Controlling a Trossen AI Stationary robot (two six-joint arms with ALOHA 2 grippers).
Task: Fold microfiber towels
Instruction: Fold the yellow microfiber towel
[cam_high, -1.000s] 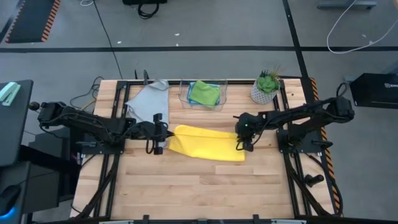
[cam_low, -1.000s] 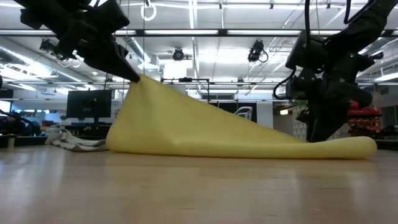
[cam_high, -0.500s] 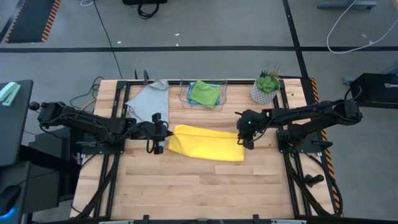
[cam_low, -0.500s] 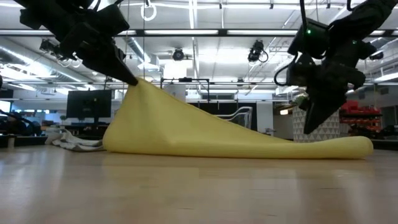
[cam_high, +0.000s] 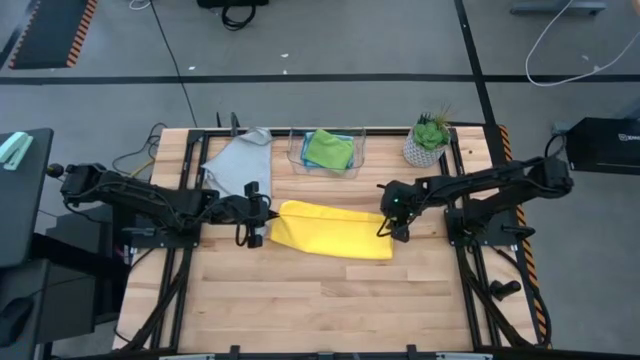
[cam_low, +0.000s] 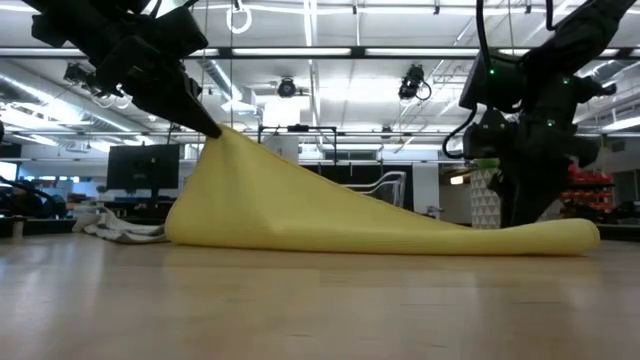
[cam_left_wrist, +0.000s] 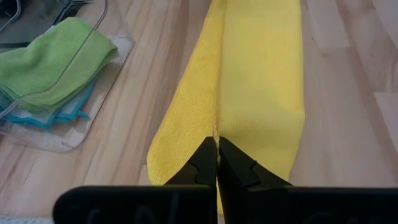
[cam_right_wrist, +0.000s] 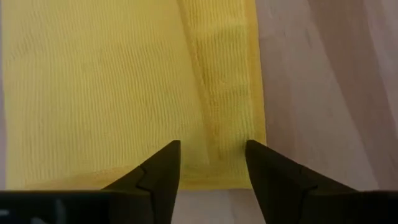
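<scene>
The soft yellow microfiber towel (cam_high: 333, 229) lies mid-table as a long doubled strip, so its fold looks half done. The left gripper (cam_left_wrist: 217, 149) is clamped on its near end, lifting it into a peak; the right gripper (cam_right_wrist: 211, 163), fingers apart, hovers over the far end. A green cloth on a light blue one (cam_high: 329, 149) sits folded in the clear tray (cam_high: 296, 160). The grey towel (cam_high: 239, 163) lies unfolded behind.

Four towels (cam_high: 333, 229), one plant (cam_high: 430, 141)
</scene>
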